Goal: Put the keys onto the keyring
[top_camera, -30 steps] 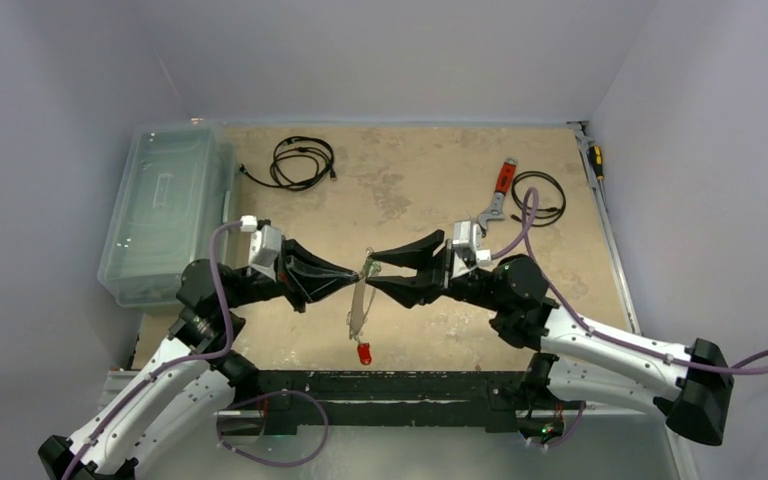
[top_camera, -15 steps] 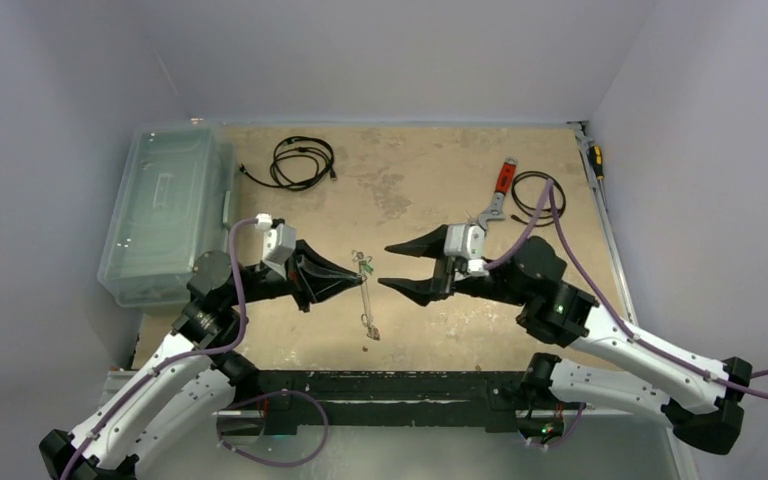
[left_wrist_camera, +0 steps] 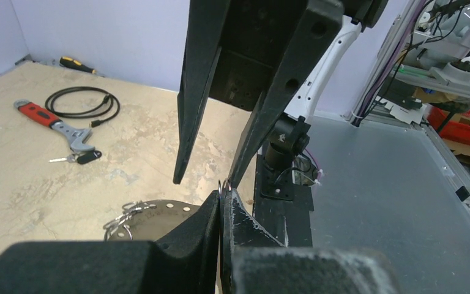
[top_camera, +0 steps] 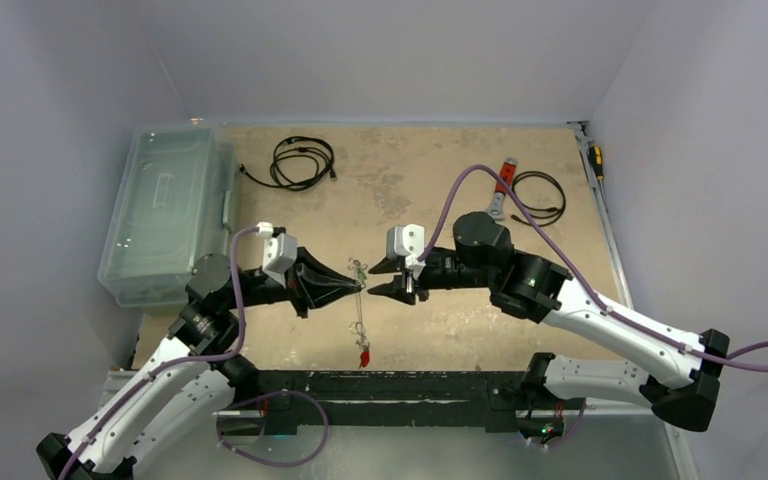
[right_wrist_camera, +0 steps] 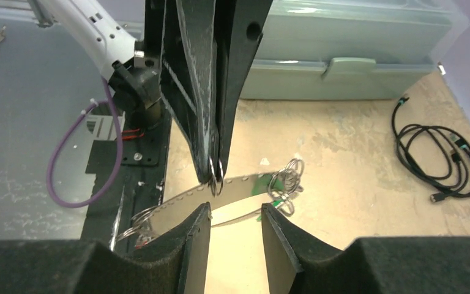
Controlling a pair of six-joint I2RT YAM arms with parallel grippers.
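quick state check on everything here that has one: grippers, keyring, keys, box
left gripper: shut, pinching the top of the thin flat grey metal keyring hoop
right gripper: open, empty
keyring hoop: hanging from the left gripper
red-tagged key: dangling at the hoop's lower end
black-headed key: loose on the table, beside the red-handled wrench
clear plastic bin: lid on

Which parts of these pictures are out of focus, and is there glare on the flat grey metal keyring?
Left wrist view: the black left gripper blurs toward the bottom edge, while the red-handled wrench beyond is sharp. Right wrist view: the right gripper blurs likewise, and the keyring shows a pale sheen. Top view: even, soft light; the keyring reads as a thin line.
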